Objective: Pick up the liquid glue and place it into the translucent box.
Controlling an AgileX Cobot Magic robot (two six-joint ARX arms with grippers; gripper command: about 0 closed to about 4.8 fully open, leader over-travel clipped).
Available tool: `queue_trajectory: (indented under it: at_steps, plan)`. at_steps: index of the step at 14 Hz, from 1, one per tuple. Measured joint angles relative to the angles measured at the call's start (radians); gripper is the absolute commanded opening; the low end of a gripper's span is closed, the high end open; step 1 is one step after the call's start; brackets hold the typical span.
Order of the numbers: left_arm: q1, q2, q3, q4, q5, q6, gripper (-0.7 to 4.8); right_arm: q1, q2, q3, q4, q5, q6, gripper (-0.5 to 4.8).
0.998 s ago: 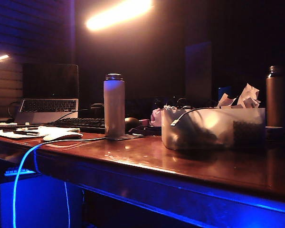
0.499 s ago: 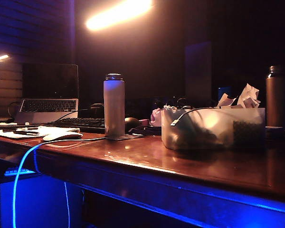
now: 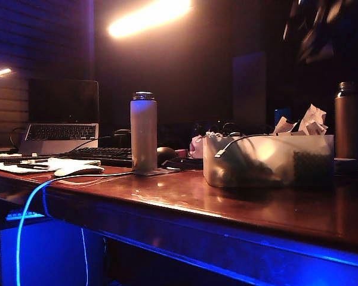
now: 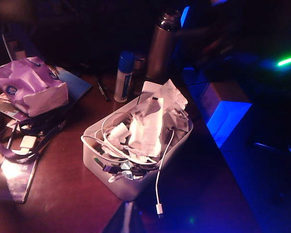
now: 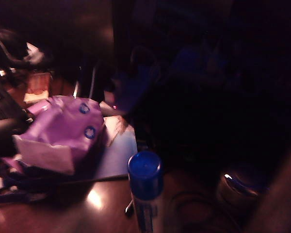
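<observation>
The room is dark, with one long orange light (image 3: 149, 18) glowing high on the back wall and blue light along the front edge of the brown wooden table (image 3: 238, 208). No writing or brand name is clear enough to read on anything.

The glue (image 4: 122, 76) is a white stick-shaped bottle with a blue cap. It stands upright on the table behind the box, beside a tall dark flask (image 4: 161, 46). In the right wrist view the glue (image 5: 145, 191) is close below the camera, cap up.

The see-through box (image 4: 136, 182) sits on the table. It is stuffed with white cables and crumpled paper. One cable hangs over its side. In the outside view the box (image 3: 268, 161) is to the right of a tall pale bottle (image 3: 143, 132) with a dark cap.

A purple bag (image 4: 31, 85) lies near the box. A laptop (image 3: 59, 119) and a keyboard (image 3: 98, 156) sit at the far left. A blue cord (image 3: 24, 220) hangs off the table edge.

The right gripper (image 3: 313, 27) is a dark blur high above the box in the outside view. I cannot tell how wide it is, but it has nothing. I cannot tell if the left gripper shows in any picture.
</observation>
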Motion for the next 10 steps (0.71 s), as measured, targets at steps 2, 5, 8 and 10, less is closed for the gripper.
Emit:
queue_trajectory:
  at_steps: [2, 5, 8, 10]
  plan:
    - [0.000, 0.000, 0.000, 0.002, 0.000, 0.000, -0.06, 0.000, 0.103, 0.002, 0.103, -0.001, 0.000, 4.79]
    - [0.000, 0.000, 0.000, 0.002, 0.000, 0.001, -0.06, 0.009, 0.221, 0.002, 0.249, -0.001, 0.000, 4.79]
    - [0.000, 0.000, 0.000, 0.014, 0.000, 0.001, -0.06, 0.012, 0.292, 0.009, 0.326, 0.000, -0.003, 4.79]
    - [0.000, 0.000, 0.000, 0.016, 0.000, 0.001, -0.06, 0.012, 0.342, 0.032, 0.357, 0.000, -0.020, 4.79]
